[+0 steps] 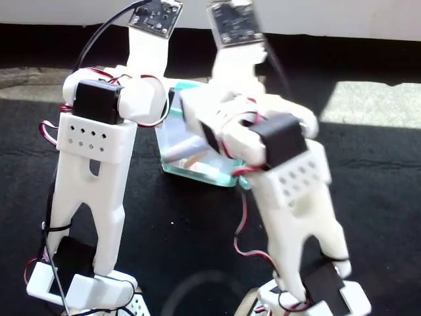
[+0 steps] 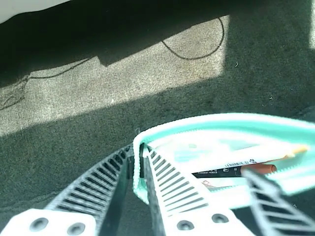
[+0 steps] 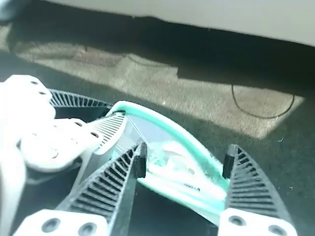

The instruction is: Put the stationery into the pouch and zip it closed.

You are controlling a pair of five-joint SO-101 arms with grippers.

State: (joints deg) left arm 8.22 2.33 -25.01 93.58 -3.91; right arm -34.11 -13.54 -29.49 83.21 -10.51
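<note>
- The left arm (image 1: 92,178) and right arm (image 1: 299,197), both white, rise from bases on the black table cover (image 1: 171,250) nearer than the pouch (image 1: 197,161) and fold forward over it.
- The left gripper (image 2: 137,151) is at one end of the pouch, its fingers pressed together on the mint-green zipper edge.
- The right gripper (image 3: 184,162) hangs over the pouch's middle, jaws spread wide, one finger on each side of its mouth.
- The clear, mint-trimmed pouch lies on the cover with its mouth gaping. Inside lie a black marker (image 2: 224,171) and a pale pen (image 2: 256,156).
- Beyond the pouch, a thin cable (image 2: 197,53) loops across a sunlit patch.
</note>
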